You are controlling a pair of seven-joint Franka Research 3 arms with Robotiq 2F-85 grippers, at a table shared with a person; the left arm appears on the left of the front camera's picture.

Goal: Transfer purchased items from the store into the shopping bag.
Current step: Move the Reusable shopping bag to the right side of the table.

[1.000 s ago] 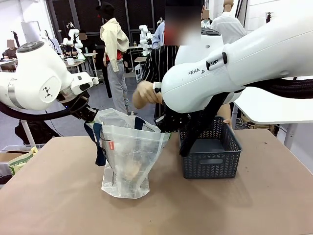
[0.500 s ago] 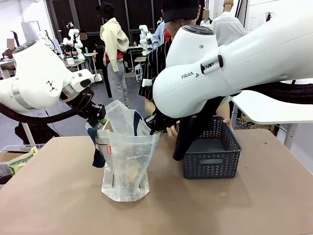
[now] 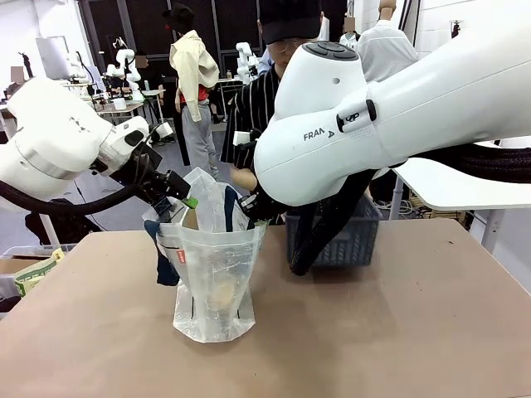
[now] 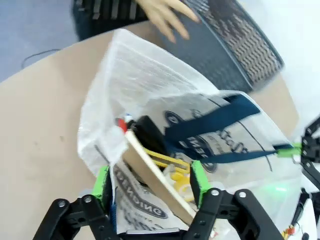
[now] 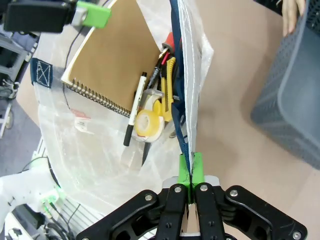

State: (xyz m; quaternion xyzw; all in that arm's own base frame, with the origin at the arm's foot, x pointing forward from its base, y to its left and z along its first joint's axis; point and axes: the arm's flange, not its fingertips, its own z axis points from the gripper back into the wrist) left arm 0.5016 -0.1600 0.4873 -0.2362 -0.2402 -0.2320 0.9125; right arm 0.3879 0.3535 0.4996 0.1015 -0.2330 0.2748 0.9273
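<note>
The translucent shopping bag (image 3: 211,278) stands on the table with its mouth held up. My right gripper (image 5: 190,172) is shut on the bag's rim by a navy strap, seen at the bag's right side in the front view (image 3: 250,207). My left gripper (image 4: 150,182) hovers open over the bag's left rim (image 3: 181,197), its green pads well apart on either side of a tan-brown spiral notebook (image 5: 117,50) that stands inside the bag. Beside the notebook lie a black marker (image 5: 135,107), a yellow tape roll (image 5: 147,125) and a yellow cutter (image 5: 170,90).
A dark grey mesh basket (image 3: 336,236) is behind my right arm, with the person's hand (image 4: 165,15) on it. The person stands at the far side of the table. Bare brown tabletop (image 3: 398,332) lies in front and to the right.
My left gripper moved right over the bag mouth and opened, leaving the notebook in the bag. My right gripper drew the rim leftward. The basket was lifted and moved back.
</note>
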